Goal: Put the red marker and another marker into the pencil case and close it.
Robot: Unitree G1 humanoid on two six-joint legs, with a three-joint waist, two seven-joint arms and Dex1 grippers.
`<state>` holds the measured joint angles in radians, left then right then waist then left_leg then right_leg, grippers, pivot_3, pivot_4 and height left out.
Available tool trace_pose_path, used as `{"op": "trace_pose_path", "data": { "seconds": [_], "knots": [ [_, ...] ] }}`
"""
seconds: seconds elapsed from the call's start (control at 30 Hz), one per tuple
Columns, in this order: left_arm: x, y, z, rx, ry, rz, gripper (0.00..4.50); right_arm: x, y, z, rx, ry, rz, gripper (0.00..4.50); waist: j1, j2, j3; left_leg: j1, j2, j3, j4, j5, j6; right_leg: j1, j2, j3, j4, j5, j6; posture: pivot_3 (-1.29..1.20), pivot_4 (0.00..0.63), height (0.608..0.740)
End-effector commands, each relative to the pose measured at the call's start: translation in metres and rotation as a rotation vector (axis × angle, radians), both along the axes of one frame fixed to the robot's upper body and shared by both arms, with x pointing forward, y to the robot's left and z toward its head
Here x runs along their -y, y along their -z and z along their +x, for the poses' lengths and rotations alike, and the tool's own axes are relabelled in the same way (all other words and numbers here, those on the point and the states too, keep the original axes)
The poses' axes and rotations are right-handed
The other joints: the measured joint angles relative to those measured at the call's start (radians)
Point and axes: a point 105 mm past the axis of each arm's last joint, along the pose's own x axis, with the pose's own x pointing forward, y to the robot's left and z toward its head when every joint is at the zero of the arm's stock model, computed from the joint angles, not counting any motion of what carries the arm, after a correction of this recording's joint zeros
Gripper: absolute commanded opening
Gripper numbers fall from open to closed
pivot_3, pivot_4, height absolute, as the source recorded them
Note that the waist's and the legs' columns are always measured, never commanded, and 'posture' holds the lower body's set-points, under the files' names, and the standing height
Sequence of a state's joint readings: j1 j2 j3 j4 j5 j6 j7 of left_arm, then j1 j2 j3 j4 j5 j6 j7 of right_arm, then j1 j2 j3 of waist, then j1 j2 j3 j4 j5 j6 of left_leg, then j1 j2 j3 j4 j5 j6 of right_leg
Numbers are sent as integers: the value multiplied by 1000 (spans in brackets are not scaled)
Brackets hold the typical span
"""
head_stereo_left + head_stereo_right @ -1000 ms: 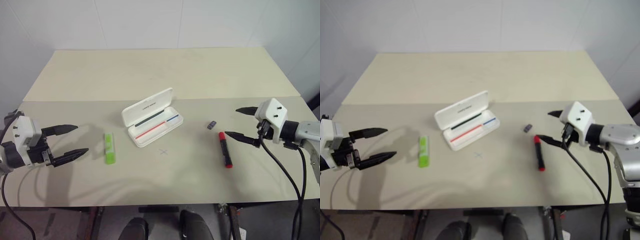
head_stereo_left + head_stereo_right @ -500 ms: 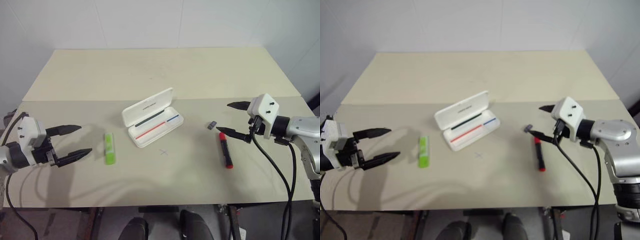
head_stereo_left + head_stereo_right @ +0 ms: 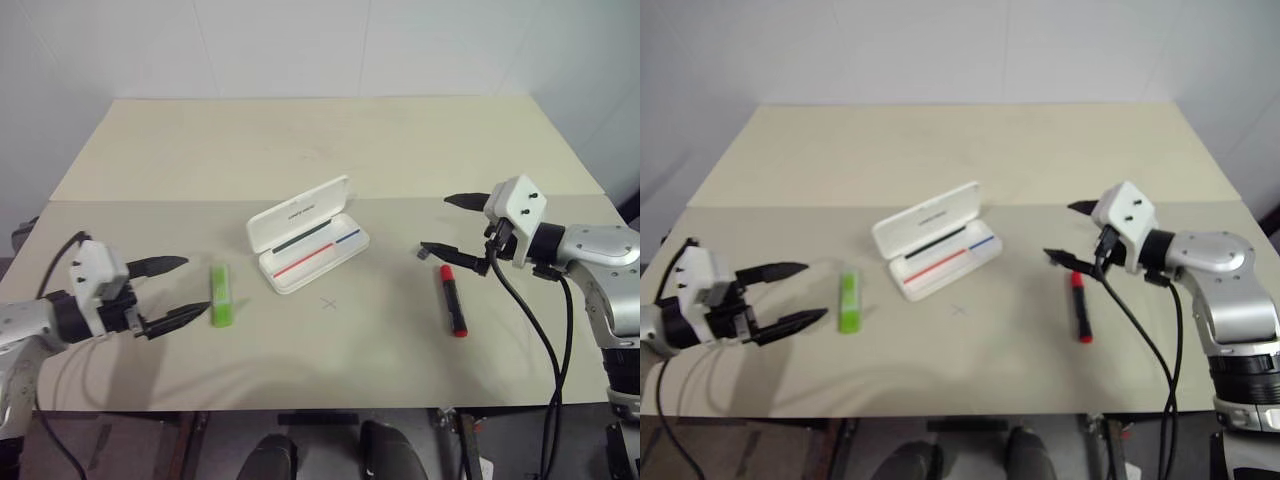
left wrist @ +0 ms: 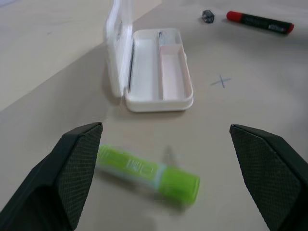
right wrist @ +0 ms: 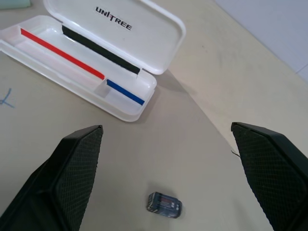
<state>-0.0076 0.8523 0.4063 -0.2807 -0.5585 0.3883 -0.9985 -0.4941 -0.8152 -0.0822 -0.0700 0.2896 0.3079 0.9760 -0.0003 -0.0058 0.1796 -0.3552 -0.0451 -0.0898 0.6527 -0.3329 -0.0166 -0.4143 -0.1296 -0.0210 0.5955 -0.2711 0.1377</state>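
Plainly, nothing had been picked up yet. The red marker (image 3: 454, 300) lay flat on the table (image 3: 300, 150) at the robot's right, well apart from the pencil case (image 3: 307, 236), with a small dark grey piece (image 5: 164, 204) resting near its red cap end. The green highlighter (image 3: 221, 295) lay on the robot's left, between the case and the left gripper (image 3: 172, 292). The case sat near the middle of the table with its lid raised, showing a thin red line and a thin blue line inside the tray.

The left gripper hovered just beside the highlighter, its two black fingers spread wide and empty; in the left wrist view the highlighter (image 4: 148, 172) sat squarely between them. The right gripper (image 3: 448, 226) hung above the table near the marker's cap end, fingers likewise wide apart and holding nothing.

Both pens looked light, stiff and hard-shelled, so they would probably not bend or crush. The marker's round barrel seemed likely to roll or slip if pinched off-centre, so a hold across its middle looked safest. The highlighter's flat sides offered a steadier purchase, again at mid-length. The case appeared to be thin, smooth plastic, light enough to slide when something was pushed into it or when its lid was pressed down.

The table was a pale beige, matte top with a seam running across it and a small pencilled cross (image 3: 328, 303) in front of the case. Plain white walls stood behind.
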Motion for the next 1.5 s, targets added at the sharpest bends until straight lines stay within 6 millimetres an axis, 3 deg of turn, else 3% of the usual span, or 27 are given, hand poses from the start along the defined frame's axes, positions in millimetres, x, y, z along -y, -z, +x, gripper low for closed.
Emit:
{"op": "trace_pose_path", "data": {
  "seconds": [0.03,0.1,0.17,0.6,0.9,1.5],
  "knots": [
    [16,-4,1,-13,21,17,4482,-2,-8,-2,36,8,15,4500,-1,0,0,0,0,0,0,0,0,0,0,0,0,0,0,0,150,740],
    [40,1,2,-43,98,35,4482,4,-6,-2,36,38,24,4500,-1,0,0,0,0,0,-1,0,0,0,0,0,-1,0,0,0,150,740],
    [52,3,4,-65,122,48,4482,7,-6,-3,43,50,27,4500,0,0,0,0,-1,0,0,0,0,0,0,0,-1,0,0,0,150,740],
    [69,10,42,-90,109,214,4482,16,1,-14,46,145,65,4500,3,0,0,0,-5,1,1,0,0,0,1,1,0,1,1,0,150,740],
    [87,3,47,-85,193,203,4482,16,7,-23,42,182,86,4500,2,0,0,-1,-6,1,1,0,1,0,1,2,-1,1,2,0,150,740],
    [111,18,44,-190,285,259,4482,21,13,-31,39,238,105,4500,3,-1,0,-1,-7,1,8,-1,2,0,1,4,3,2,3,0,150,740]
  ]
}}
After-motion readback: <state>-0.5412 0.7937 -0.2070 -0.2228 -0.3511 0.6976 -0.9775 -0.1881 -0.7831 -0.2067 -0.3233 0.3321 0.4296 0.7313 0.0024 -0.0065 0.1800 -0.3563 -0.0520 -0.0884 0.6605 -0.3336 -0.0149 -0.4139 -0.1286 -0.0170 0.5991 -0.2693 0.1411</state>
